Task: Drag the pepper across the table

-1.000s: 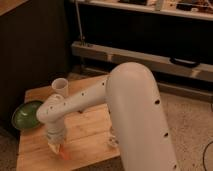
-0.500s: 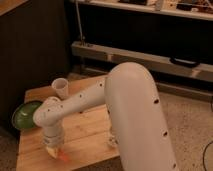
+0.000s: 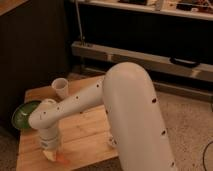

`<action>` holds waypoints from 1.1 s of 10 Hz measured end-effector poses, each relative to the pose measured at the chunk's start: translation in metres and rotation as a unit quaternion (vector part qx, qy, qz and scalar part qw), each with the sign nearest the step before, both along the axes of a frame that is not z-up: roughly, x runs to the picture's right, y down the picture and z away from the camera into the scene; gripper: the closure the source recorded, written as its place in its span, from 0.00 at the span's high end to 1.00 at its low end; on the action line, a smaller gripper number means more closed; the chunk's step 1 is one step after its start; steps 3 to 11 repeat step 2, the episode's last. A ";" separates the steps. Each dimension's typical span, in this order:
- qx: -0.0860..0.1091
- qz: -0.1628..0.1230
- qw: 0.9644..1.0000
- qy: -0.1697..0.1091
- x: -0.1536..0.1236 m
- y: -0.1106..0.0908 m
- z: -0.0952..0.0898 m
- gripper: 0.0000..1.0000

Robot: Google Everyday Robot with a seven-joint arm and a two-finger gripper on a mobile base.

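Observation:
The pepper (image 3: pixel 63 160) is a small slim orange-red piece held in my gripper over the wooden table (image 3: pixel 85 132) near its front edge. My gripper (image 3: pixel 51 154) hangs straight down from the white arm (image 3: pixel 75 107) and holds the pepper's left end, low over the table top. The pepper's left end is hidden behind the gripper.
A green bowl (image 3: pixel 25 114) rests at the table's left edge. A small white cup (image 3: pixel 60 88) stands near the table's far edge. A small light object (image 3: pixel 111 141) lies by the table's right edge under the arm. A dark cabinet and metal shelving stand behind.
The gripper has moved left and toward the table's front edge, and the pepper has moved along with it.

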State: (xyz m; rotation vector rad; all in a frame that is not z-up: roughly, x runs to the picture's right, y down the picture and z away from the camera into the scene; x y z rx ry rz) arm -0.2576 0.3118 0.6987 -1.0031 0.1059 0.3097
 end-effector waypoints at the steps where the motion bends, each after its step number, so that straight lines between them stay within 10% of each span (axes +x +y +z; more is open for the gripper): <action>1: -0.001 -0.007 1.000 -0.011 -0.002 0.001 -0.003 0.35; 11: -0.002 -0.013 1.000 -0.023 -0.004 0.003 -0.006 0.35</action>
